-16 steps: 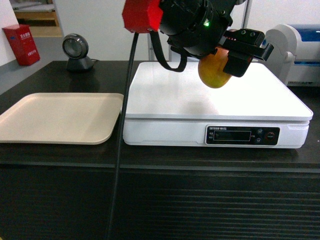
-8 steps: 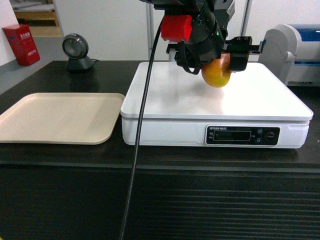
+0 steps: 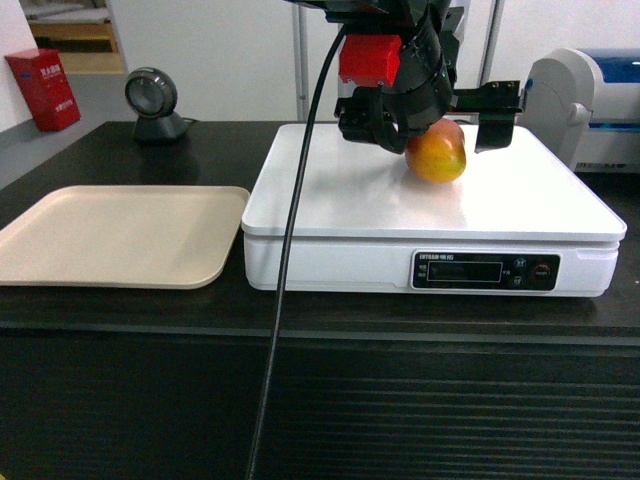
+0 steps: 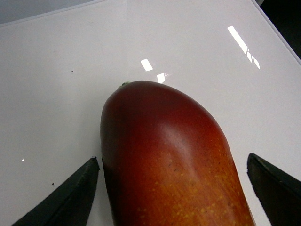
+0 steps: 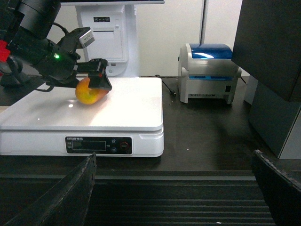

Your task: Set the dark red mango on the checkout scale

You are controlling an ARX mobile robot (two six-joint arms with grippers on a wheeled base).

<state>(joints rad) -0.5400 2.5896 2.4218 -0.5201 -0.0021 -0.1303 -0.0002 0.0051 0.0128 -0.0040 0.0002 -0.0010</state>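
The dark red mango [image 3: 437,153] lies on the white platform of the scale [image 3: 340,200], toward its back right, on the black checkout [image 3: 320,400]. My left gripper [image 3: 425,135] hangs over it, open, one finger on each side. In the left wrist view the mango [image 4: 169,155] fills the middle, and white platform shows between it and each of the fingers [image 4: 70,197]. My right gripper [image 5: 174,155] is open and holds nothing. It sits low in front of the counter's ribbed panel, with the scale [image 5: 131,108] and mango [image 5: 89,94] to its upper left.
A beige tray [image 3: 120,235] lies left of the scale. A round scanner [image 3: 152,100] stands at the back left, near a red box [image 3: 42,88]. A blue-topped label printer [image 3: 590,95] is at the right. My left arm's black cable [image 3: 290,280] hangs across the scale's front.
The left gripper carried the mango down onto the scale's platform and spread its jaws. The mango now rests free on the platform.
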